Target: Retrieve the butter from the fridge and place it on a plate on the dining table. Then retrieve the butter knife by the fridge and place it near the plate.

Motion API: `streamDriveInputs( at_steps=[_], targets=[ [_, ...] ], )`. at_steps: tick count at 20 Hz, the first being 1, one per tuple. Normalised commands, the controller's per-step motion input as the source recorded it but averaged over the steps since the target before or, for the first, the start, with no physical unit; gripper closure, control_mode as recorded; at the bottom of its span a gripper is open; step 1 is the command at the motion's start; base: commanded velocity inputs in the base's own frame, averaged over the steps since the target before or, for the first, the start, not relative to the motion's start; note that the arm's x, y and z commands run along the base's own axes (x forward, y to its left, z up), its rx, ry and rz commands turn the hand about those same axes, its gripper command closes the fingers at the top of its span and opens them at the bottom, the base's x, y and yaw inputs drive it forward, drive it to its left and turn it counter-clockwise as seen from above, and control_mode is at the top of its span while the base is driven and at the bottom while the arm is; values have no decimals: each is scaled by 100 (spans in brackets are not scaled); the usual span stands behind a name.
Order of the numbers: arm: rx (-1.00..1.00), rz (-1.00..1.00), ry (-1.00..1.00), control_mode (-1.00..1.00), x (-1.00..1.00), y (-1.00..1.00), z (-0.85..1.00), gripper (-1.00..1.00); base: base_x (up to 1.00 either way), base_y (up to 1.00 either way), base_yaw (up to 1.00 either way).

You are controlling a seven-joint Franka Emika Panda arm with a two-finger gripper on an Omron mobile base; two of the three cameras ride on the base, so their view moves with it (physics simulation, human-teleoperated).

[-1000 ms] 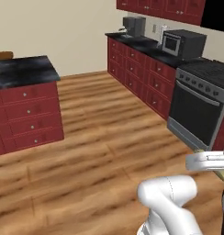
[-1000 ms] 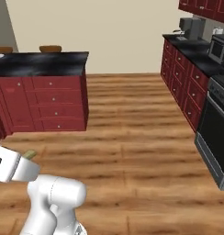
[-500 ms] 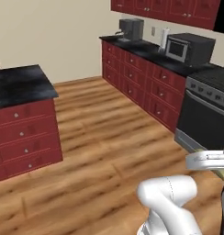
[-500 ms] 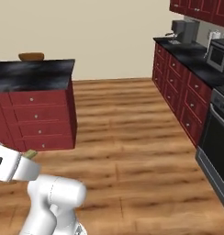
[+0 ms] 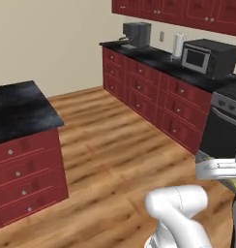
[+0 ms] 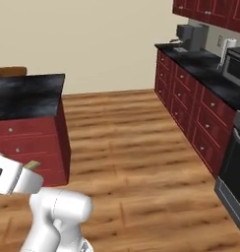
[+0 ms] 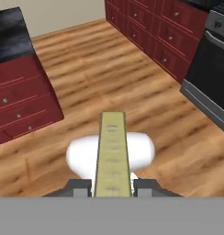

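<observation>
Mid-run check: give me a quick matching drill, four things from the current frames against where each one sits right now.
Things:
1. butter
2. microwave
3. coffee machine
4. oven

Places:
A. far end of the long counter, by the wall
B. between the gripper's fingertips
C. built in under the counter run, nearest the robot
D. on the counter beside the paper towel roll

Pairs: 1-B, 2-D, 3-A, 4-C

Home kitchen, red cabinets (image 5: 163,97), black countertops (image 5: 158,58), microwave (image 5: 209,58), oven (image 5: 224,128), wooden floor (image 5: 115,155)
</observation>
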Motion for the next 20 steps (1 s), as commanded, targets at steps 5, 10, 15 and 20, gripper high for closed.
streamDriveInputs(
  at_steps=[5, 10, 15, 20],
  targets=[
    [0, 0, 0, 100, 0, 0, 0, 100, 100, 0, -12],
    [0, 0, 0, 100, 0, 0, 0, 100, 100, -40, -3],
    [0, 0, 0, 100, 0, 0, 0, 100, 100, -54, 7],
    [0, 0, 0, 100, 0, 0, 0, 100, 100, -32, 24]
  ],
)
